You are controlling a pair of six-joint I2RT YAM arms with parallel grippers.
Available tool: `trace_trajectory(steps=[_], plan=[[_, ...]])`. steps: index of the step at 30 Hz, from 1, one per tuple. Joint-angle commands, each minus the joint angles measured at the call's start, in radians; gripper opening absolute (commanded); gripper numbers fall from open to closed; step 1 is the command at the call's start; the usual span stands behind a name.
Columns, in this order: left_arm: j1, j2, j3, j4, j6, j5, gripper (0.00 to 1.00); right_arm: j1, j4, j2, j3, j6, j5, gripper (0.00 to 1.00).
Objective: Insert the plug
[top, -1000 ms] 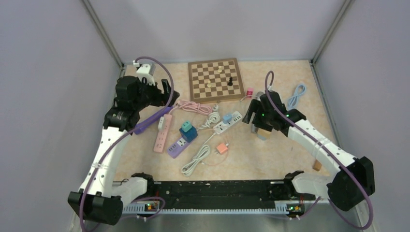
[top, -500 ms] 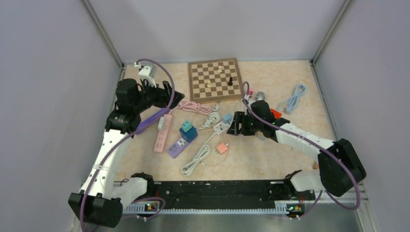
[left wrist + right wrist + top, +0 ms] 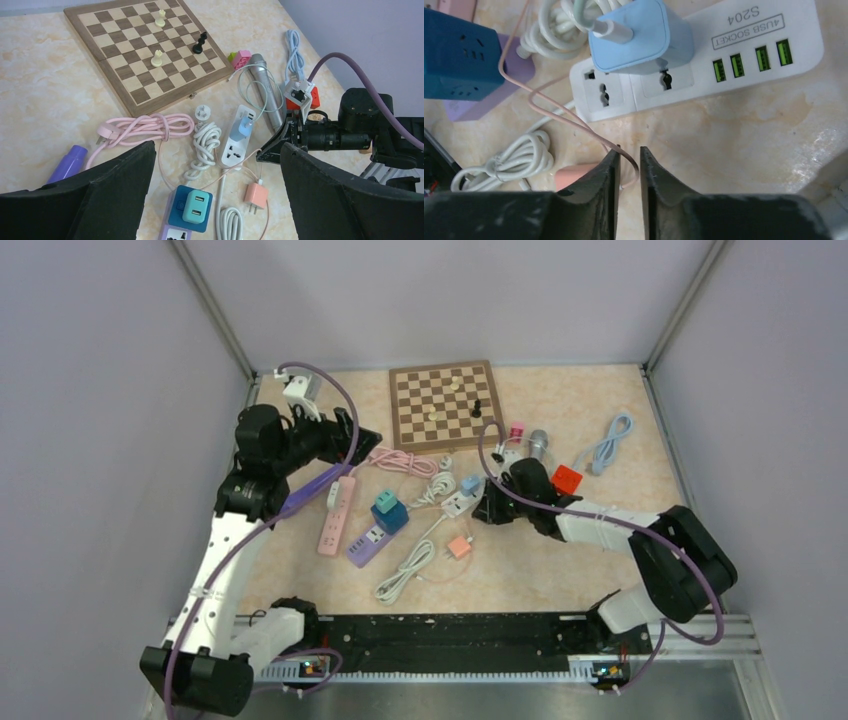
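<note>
**Desk:** Looking for the salmon plug (image 3: 459,546). Lying where?

**Photographer:** Flat on the worktop (image 3: 545,570), in no socket, near the closer end of the white power strip (image 3: 724,65) and just beside a coiled white cable (image 3: 405,572). Tied to a thin pink cable (image 3: 564,117) looping past the strip.

**Desk:** And at the right end effector (image 3: 628,152)?

**Photographer:** Down low at the worktop, just beside the strip's near edge. Narrowed to a slim slit, with the thin pink cable running into it. Cannot tell whether pinched or merely straddled. In the wrist view, just right of the salmon plug.

**Desk:** Anything seated on the strip?

**Photographer:** Only a blue adapter (image 3: 644,35), with a white lead coming out of it.

**Desk:** And on the left?

**Photographer:** Left end effector (image 3: 358,434) raised above the worktop's left side, near a pink power strip (image 3: 338,515). Spread wide, gripping nothing. Beyond it, a chessboard (image 3: 445,403) at the far edge.
</note>
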Motion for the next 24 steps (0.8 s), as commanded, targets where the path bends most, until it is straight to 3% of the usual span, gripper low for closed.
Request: trace_trajectory(steps=[1,3,9,17,24], plan=[[0.001,-0.041,-0.008,0.076,-0.020,0.015,0.99,0.012,0.077,-0.064,0.038,-0.016,-0.021,0.11],[0.001,-0.044,-0.015,0.084,-0.034,0.016,0.99,0.012,0.041,-0.096,0.066,-0.020,-0.031,0.00],[0.000,-0.058,-0.060,0.154,-0.099,0.058,0.99,0.012,-0.073,-0.240,0.148,-0.041,-0.046,0.00],[-0.029,-0.073,-0.145,0.358,-0.155,0.233,0.92,0.012,-0.279,-0.346,0.327,-0.125,-0.146,0.00],[-0.219,0.007,-0.119,0.461,-0.092,0.241,0.88,0.012,-0.391,-0.353,0.482,-0.176,-0.206,0.00]])
